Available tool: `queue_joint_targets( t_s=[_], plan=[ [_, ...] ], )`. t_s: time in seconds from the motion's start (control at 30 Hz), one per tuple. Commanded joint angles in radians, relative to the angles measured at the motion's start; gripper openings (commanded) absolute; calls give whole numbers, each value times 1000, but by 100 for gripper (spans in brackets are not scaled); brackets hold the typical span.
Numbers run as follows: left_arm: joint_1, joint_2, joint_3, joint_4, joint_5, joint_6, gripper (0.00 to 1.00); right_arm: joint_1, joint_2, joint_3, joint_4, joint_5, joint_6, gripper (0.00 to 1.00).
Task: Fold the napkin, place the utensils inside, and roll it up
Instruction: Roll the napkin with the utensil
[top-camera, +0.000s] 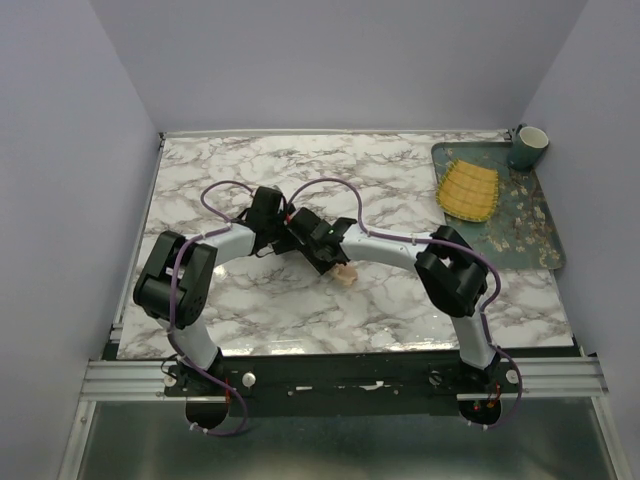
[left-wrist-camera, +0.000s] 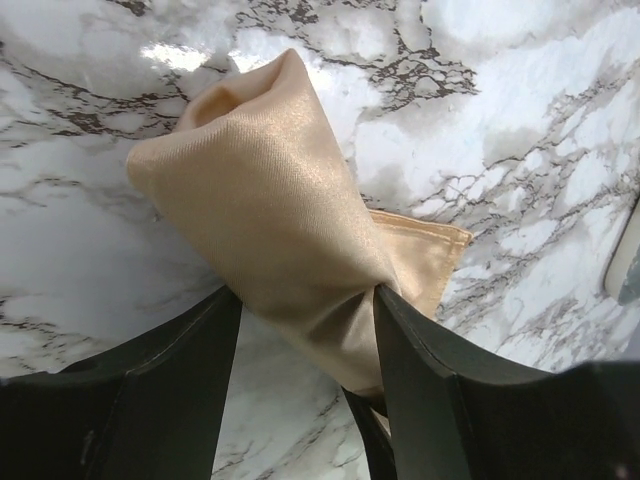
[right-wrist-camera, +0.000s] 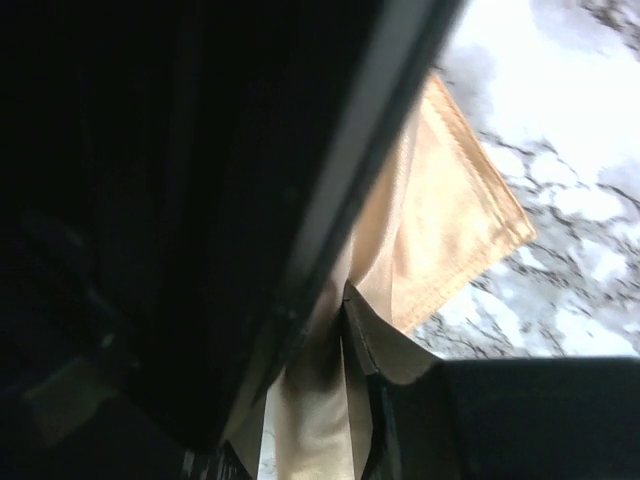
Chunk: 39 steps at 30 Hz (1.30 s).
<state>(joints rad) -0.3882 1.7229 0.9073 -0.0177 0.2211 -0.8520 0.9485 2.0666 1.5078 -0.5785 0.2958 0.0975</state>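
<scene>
Left claw opening around the rolled napkin, roll pointing to 11 o'clock in its wrist view. Right claw narrow, pinching the napkin's loose flap. Napkin is just 6 o'clock of surface centre, with both claws meeting there.

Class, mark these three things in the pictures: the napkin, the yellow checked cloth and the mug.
napkin (left-wrist-camera: 265, 200): left wrist view, middle of the bunched fold.
yellow checked cloth (top-camera: 468, 192): top external view, its centre.
mug (top-camera: 524, 152): top external view, outer wall.
</scene>
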Motion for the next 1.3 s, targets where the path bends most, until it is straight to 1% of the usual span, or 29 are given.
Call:
queue_joint_targets(
  t_s=[0.0,0.03,0.1,0.13,0.2,0.23,0.3,0.33,0.4,0.43,0.53,0.63,0.83,0.93,0.97,1.07,1.13,1.2,1.23,1.27],
  plan=[
    [11,-74,-4,-59,-46,50,66,-56,-13,-21,26,-226,19,40],
    [18,-88,-8,-64,-48,51,66,-83,-16,-18,29,-321,22,39],
    [28,-126,-10,-83,-49,63,66,-118,-16,-18,38,-421,40,39],
    [34,-138,-13,-90,-49,67,66,-157,-13,-18,48,-520,45,39],
    [40,-172,-16,-105,-52,73,67,-195,-3,-24,65,-614,68,39],
    [41,-181,-24,-108,-51,76,67,-235,3,-24,74,-701,74,39],
    [46,-203,-28,-117,-40,76,67,-270,18,-27,81,-782,88,39],
    [46,-207,-31,-120,-37,79,67,-304,23,-29,86,-855,91,39],
    [48,-212,-31,-117,-13,85,67,-332,45,-35,92,-924,93,39],
    [46,-209,-28,-117,-3,82,67,-358,55,-41,107,-996,90,39],
    [40,-198,-27,-107,12,79,67,-402,101,-66,143,-1119,88,40],
    [38,-166,-5,-117,18,79,67,-425,122,-84,170,-1176,87,41],
    [26,-122,7,-79,29,61,66,-427,122,-81,170,-1173,77,46],
    [26,-100,13,-62,43,47,65,-427,110,-80,169,-1164,84,50],
    [23,-94,15,-61,43,45,65,-427,98,-81,167,-1149,85,54],
    [23,-104,5,-50,34,45,65,-428,64,-81,132,-1055,74,62],
    [25,-117,-7,-48,21,48,65,-425,29,-74,74,-968,56,63],
    [23,-138,-15,-53,8,51,64,-425,-12,-64,42,-920,42,67],
    [25,-147,-28,-51,-5,50,64,-422,-28,-61,16,-872,41,68],
    [23,-163,-36,-48,-11,47,64,-421,-40,-60,3,-851,41,71]
  ],
)
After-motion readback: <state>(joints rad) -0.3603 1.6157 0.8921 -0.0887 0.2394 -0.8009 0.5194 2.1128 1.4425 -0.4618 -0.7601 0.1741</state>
